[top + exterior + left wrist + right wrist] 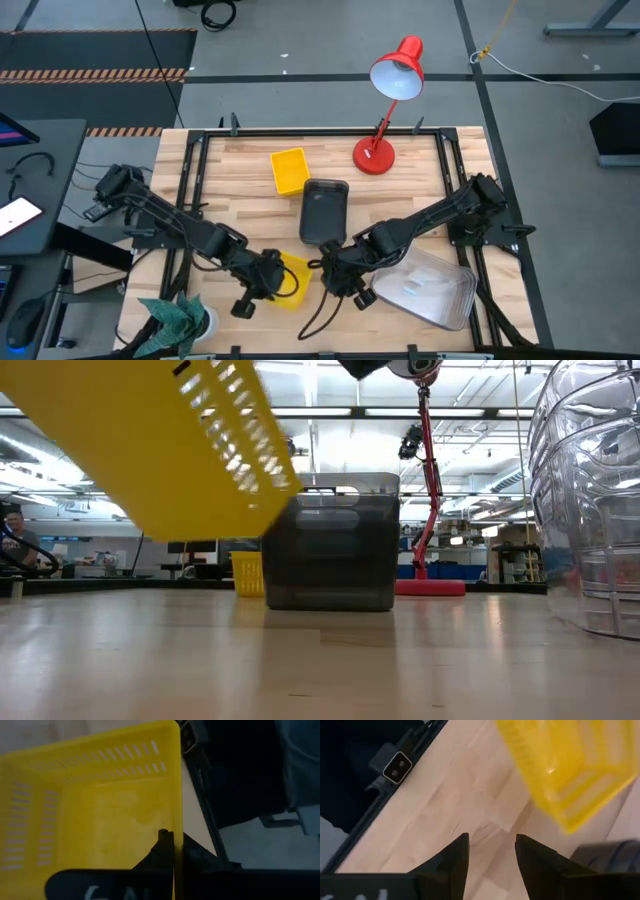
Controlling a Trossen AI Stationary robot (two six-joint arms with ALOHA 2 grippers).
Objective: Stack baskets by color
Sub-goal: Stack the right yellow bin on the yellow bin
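My left gripper point(267, 283) is shut on a small yellow basket point(293, 279) near the table's front, and the low view shows that basket point(170, 450) raised and tilted. Just right of it my right gripper point(331, 268) is open; its fingers point(491, 855) hang over bare wood with nothing between them, the yellow basket point(565, 770) beside them. A second yellow basket point(288, 170) rests on its base at the far middle. A dark-grey basket point(324, 210) stands on the table in the centre. Clear baskets point(432, 286) sit nested at the near right. My left gripper point(173, 840) holds the yellow basket by one side wall point(175, 820), at its rim, with one finger inside the basket and one outside. The fingers slant down from the table's left. The basket is lifted clear of the table and tilted.
A red desk lamp point(385, 150) stands at the far right of centre. A black frame rail point(190, 180) runs around the tabletop. A green plant point(175, 318) sits at the near left corner. Bare wood point(320, 660) lies in front of the grey basket.
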